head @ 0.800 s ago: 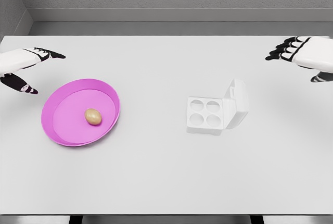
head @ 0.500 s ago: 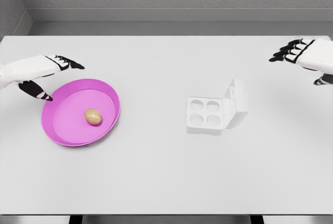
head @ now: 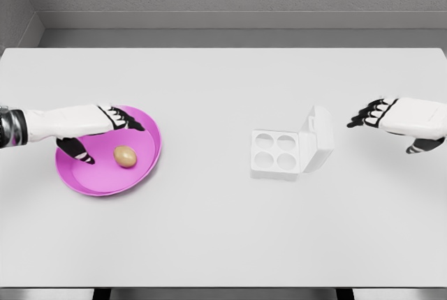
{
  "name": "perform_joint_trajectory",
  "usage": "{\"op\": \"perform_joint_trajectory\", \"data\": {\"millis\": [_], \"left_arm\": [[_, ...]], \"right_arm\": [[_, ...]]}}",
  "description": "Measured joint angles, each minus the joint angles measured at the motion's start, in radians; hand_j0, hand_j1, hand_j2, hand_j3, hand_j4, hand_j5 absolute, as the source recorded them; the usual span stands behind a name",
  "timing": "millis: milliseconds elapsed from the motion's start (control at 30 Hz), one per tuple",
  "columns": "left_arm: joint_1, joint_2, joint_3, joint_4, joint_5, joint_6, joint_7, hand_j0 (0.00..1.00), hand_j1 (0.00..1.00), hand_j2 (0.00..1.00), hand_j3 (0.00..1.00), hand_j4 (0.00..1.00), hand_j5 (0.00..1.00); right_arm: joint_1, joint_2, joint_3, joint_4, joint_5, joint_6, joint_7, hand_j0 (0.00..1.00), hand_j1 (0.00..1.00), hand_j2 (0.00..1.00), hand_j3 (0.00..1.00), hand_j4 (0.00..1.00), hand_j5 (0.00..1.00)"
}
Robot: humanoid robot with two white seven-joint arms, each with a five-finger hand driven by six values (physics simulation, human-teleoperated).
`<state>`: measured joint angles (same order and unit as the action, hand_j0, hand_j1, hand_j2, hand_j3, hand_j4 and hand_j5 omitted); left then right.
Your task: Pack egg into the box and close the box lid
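A smooth tan egg (head: pixel 125 156) lies in a shallow, glossy pink plate (head: pixel 94 178) at the table's (head: pixel 209 237) left. The left hand (head: pixel 91 124) hovers over it, fingers spread. Right of centre sits the white four-cup box (head: pixel 277 154), lid raised; the right hand (head: pixel 398 118) hangs beside it, fingers relaxed.

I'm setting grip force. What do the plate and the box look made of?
The plate: likely plastic, going by its uniform glossy magenta and thin raised rim. The box: matte white, with four molded cups and a hinged lid standing open; it could be plastic or molded pulp, the render doesn't settle which.
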<state>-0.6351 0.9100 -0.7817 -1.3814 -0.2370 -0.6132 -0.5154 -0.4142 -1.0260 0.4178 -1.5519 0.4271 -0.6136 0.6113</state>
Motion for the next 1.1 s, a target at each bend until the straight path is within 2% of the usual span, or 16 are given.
{"op": "perform_joint_trajectory", "data": {"millis": [133,267,400,1100], "left_arm": [[-0.003,0.001,-0.016,-0.005,-0.001,0.0,0.0,1.0,1.0,1.0,1.0,1.0,1.0],[-0.002,0.001,-0.021,-0.006,-0.004,0.0,-0.001,0.87,0.87,0.87,0.87,0.87,0.87],[-0.005,0.0,-0.036,-0.006,-0.006,0.0,-0.001,0.84,0.84,0.84,0.84,0.84,0.84],[-0.006,-0.029,-0.056,0.002,-0.031,0.005,-0.005,0.84,0.84,0.84,0.84,0.84,0.84]], "right_arm": [[0.028,-0.001,0.006,0.0,0.002,0.0,0.0,1.0,1.0,1.0,1.0,1.0,1.0],[0.031,-0.002,0.012,-0.01,0.002,0.0,0.0,1.0,1.0,1.0,1.0,1.0,1.0],[0.031,-0.002,0.024,-0.026,0.002,0.0,0.0,1.0,1.0,1.0,1.0,1.0,1.0],[0.031,-0.003,0.033,-0.065,0.002,0.0,0.0,1.0,1.0,1.0,1.0,1.0,1.0]]}}
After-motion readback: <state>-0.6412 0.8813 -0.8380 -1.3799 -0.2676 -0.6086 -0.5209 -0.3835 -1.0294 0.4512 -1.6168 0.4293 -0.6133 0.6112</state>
